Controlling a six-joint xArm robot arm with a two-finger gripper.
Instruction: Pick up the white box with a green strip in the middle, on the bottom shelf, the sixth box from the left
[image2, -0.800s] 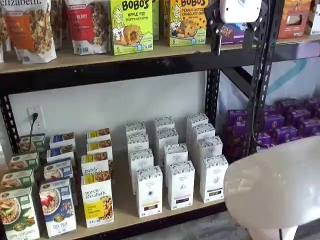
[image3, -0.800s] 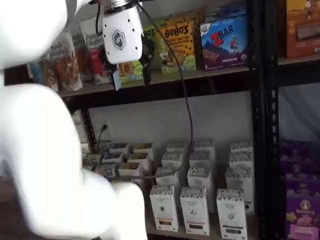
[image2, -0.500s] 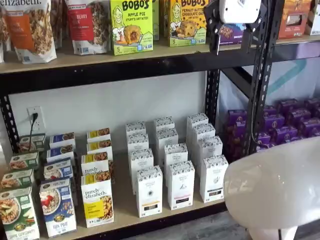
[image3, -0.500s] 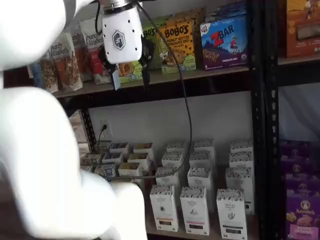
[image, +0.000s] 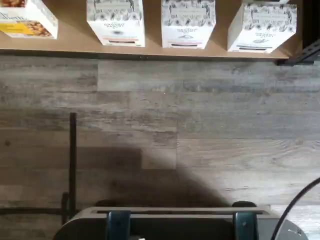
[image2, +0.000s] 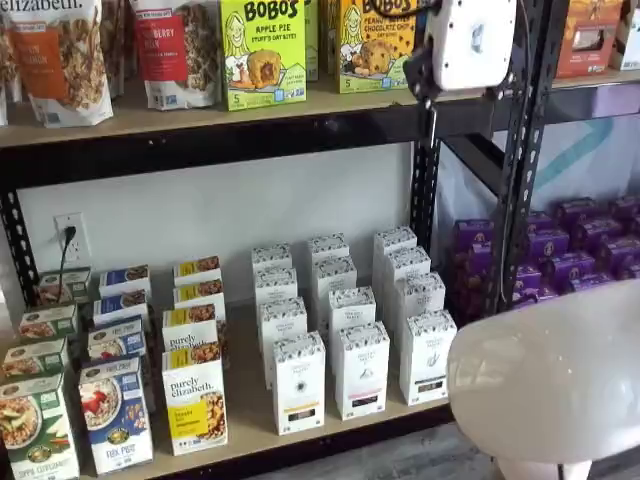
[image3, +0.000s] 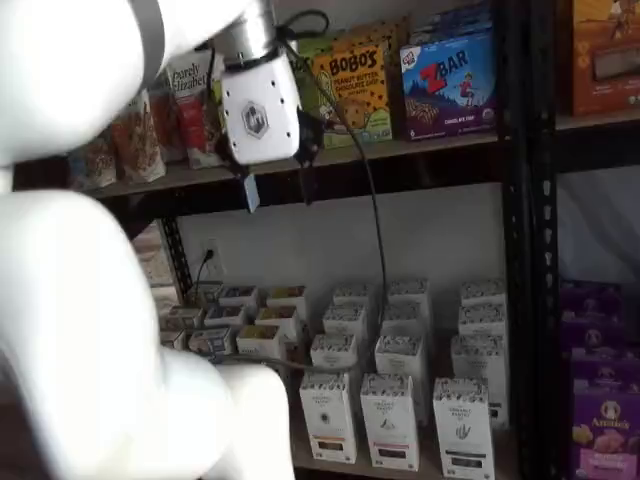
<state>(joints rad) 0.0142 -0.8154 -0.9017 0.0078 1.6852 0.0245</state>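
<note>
The white box (image2: 427, 358) stands at the right end of the front row on the bottom shelf (image2: 248, 415), the front one of a column of like cartons. It also shows in a shelf view (image3: 462, 428) and in the wrist view (image: 262, 25), with the shelf board (image: 150, 49) under it. My gripper (image3: 277, 188) hangs high in front of the upper shelf's edge, far above the box. A gap shows between its two black fingers, and nothing is in them. Its white body (image2: 470, 40) also shows in a shelf view.
Two more columns of white cartons (image2: 298, 385) stand left of the white box, then purely elizabeth boxes (image2: 193, 400). A black upright (image2: 425, 190) stands behind the white box and purple boxes (image2: 570, 250) fill the rack beyond. The white arm (image3: 90, 330) fills the foreground. Grey plank floor (image: 160, 130) lies below.
The gripper has come down a little and shifted sideways in front of the upper shelf. The boxes have not moved.
</note>
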